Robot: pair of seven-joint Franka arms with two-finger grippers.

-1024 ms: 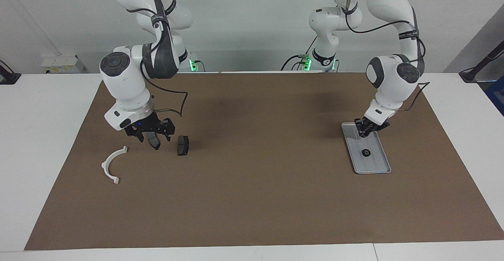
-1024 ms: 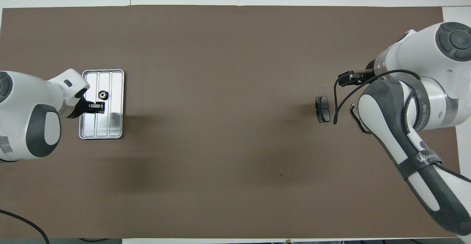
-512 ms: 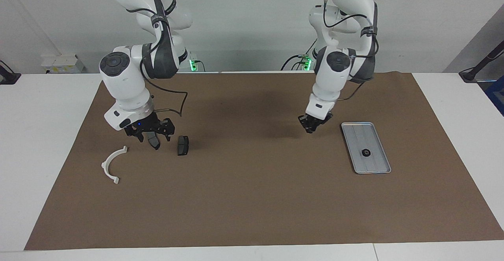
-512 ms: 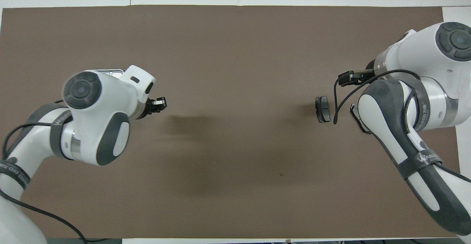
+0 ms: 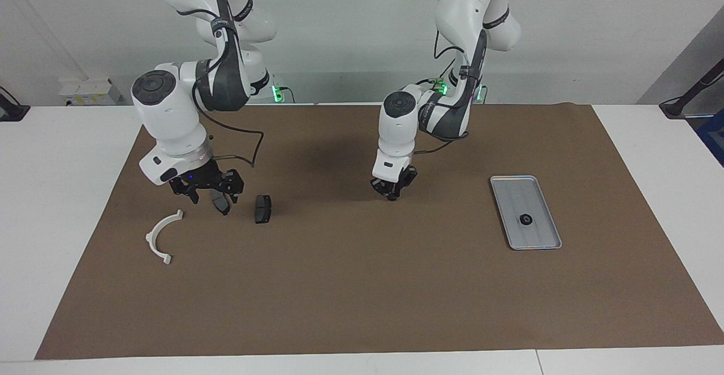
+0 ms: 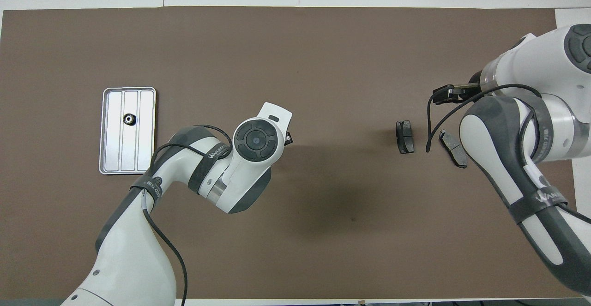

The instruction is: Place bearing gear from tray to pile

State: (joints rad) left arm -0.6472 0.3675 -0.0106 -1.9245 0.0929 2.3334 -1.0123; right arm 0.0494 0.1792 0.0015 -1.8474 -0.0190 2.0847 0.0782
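Note:
The silver tray [image 5: 512,184] [image 6: 144,135] lies toward the left arm's end of the mat, with a small black bearing gear [image 5: 526,219] [image 6: 128,119] in it. My left gripper [image 5: 392,193] hangs shut low over the middle of the mat, away from the tray; something small is most likely between its fingertips. The pile lies toward the right arm's end: a white curved bracket [image 5: 161,236], a dark pad [image 5: 262,208] [image 6: 405,136] and a second pad [image 5: 220,202] [image 6: 453,148]. My right gripper [image 5: 207,192] stands open high above the table, near that second pad. The right arm hides the bracket in the overhead view.
A brown mat [image 5: 362,284] covers most of the white table. The left arm's elbow and wrist [image 6: 254,141] hang over the mat's middle. A black cable [image 6: 427,126] loops from the right wrist near the pads.
The left arm has swung from over the tray to the mat's middle, gripper still shut; the gear in the tray has not moved. The right gripper has risen slightly, still high near its pad.

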